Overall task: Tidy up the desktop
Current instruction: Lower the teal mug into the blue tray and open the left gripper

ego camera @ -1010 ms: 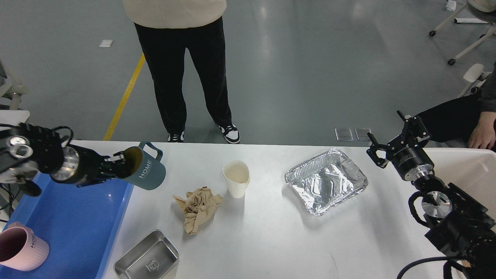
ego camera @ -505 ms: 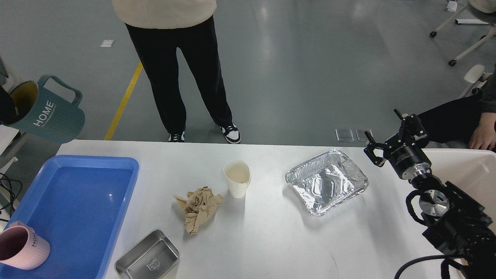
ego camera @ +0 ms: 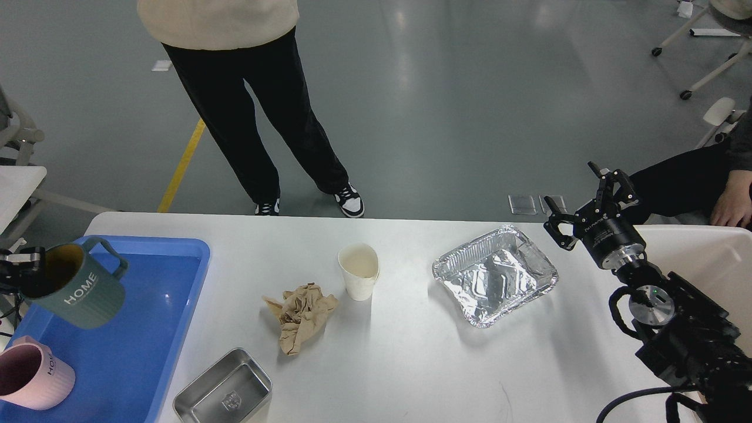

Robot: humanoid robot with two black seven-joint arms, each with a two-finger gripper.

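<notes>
While the white desk (ego camera: 411,352) fills the lower view, its clutter sits around one landmark — the paper cup (ego camera: 358,271), upright near the desk's middle. Crumpled brown paper (ego camera: 301,315) lies just left of the cup; a steel tin (ego camera: 224,390) beyond that, at the near edge. Right of the cup, a foil tray (ego camera: 494,274). Far left of the cup, a blue tray (ego camera: 126,329) holds a pink mug (ego camera: 32,376). Left tool (ego camera: 23,273) pinches a tilted teal mug (ego camera: 79,289) over that tray. Right tool (ego camera: 578,202) — fingers spread, holding nothing — hangs right of the foil tray.
</notes>
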